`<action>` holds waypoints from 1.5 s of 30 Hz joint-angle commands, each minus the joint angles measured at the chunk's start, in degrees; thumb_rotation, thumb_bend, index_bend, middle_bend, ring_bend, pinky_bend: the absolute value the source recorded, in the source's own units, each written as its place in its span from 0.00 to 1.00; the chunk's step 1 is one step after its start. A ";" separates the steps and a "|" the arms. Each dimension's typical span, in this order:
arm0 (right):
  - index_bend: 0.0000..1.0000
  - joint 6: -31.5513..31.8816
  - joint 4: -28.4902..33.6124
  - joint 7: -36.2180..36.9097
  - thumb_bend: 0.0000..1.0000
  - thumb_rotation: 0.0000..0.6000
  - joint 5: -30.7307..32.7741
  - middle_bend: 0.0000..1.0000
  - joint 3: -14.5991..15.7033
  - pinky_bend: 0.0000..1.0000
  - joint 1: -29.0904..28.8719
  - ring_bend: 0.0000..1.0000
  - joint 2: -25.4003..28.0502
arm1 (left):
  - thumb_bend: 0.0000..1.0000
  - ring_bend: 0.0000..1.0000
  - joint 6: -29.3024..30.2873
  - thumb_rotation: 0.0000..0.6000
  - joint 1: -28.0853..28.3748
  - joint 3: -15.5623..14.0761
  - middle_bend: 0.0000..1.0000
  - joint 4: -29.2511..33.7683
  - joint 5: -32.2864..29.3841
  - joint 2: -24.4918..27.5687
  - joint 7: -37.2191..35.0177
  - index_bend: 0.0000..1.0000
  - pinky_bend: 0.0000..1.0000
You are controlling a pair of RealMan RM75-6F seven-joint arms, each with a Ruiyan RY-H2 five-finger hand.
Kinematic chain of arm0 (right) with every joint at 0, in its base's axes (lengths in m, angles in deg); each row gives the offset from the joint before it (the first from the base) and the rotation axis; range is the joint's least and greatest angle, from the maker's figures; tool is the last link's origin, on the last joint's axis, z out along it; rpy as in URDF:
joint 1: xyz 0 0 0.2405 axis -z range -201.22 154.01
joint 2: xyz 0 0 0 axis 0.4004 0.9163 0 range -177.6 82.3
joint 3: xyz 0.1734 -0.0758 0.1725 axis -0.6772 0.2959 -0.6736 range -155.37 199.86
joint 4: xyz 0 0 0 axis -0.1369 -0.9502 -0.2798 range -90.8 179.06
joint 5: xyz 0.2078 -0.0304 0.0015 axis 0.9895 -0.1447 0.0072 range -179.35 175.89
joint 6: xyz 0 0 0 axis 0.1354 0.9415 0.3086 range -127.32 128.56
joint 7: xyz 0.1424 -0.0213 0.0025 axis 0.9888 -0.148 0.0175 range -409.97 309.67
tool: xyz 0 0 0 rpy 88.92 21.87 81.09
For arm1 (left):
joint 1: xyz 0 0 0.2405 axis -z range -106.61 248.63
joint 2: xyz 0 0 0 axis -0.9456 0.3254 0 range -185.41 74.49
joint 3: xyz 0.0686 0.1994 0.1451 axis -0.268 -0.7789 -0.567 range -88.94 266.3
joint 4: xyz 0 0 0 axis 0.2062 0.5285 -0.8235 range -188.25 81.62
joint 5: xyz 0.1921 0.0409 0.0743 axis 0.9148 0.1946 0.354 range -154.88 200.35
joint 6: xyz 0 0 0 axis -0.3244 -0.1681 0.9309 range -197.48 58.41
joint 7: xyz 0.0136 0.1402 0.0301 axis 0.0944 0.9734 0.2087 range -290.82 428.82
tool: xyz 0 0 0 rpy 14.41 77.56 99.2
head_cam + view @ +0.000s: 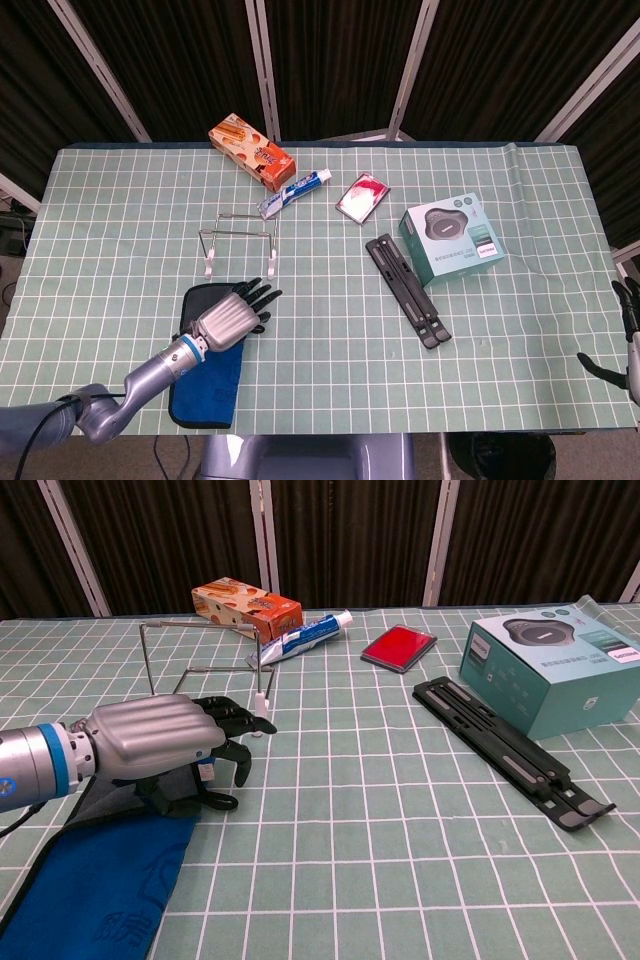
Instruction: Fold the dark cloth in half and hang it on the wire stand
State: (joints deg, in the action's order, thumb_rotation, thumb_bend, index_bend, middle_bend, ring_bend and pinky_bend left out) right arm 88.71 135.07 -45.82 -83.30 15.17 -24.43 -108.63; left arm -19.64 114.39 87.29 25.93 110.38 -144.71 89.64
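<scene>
The dark cloth (205, 378) lies folded lengthwise near the front left edge, blue side up with a dark grey top end; in the chest view the cloth (100, 880) fills the lower left. My left hand (232, 313) hovers low over its top right corner, palm down, fingers stretched toward the right. In the chest view this left hand (160, 742) covers the grey end, its thumb tucked underneath near the hanging loop; no grip is visible. The wire stand (238, 231) is upright just behind, its top bar (200, 623) bare. My right hand (630, 330) waits at the far right edge, fingers spread.
Behind the stand lie an orange box (252, 152), a toothpaste tube (295, 192) and a red card case (363, 195). A teal box (452, 238) and a black folding bracket (407, 290) occupy the right half of the green gridded mat (330, 330).
</scene>
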 commanded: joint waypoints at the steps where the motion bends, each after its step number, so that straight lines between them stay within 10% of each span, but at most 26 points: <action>1: 0.00 -0.06 -0.05 0.08 0.00 1.00 0.08 0.00 -0.03 0.00 -0.01 0.00 0.01 | 0.37 0.00 0.08 1.00 0.17 0.12 0.00 -0.79 0.10 -0.69 -0.20 0.39 0.00; 45: 0.00 -1.22 -0.90 -0.48 0.00 1.00 0.82 0.00 -0.06 0.00 -0.44 0.00 -0.44 | 0.44 0.00 -0.16 1.00 0.44 -0.59 0.00 -6.47 -0.30 -4.48 -0.34 0.56 0.00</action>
State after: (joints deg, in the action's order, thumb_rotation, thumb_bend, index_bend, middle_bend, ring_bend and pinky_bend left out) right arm 87.48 134.17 -46.30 -82.48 15.11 -24.87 -109.07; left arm -19.80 114.82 86.70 19.46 110.07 -149.17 89.32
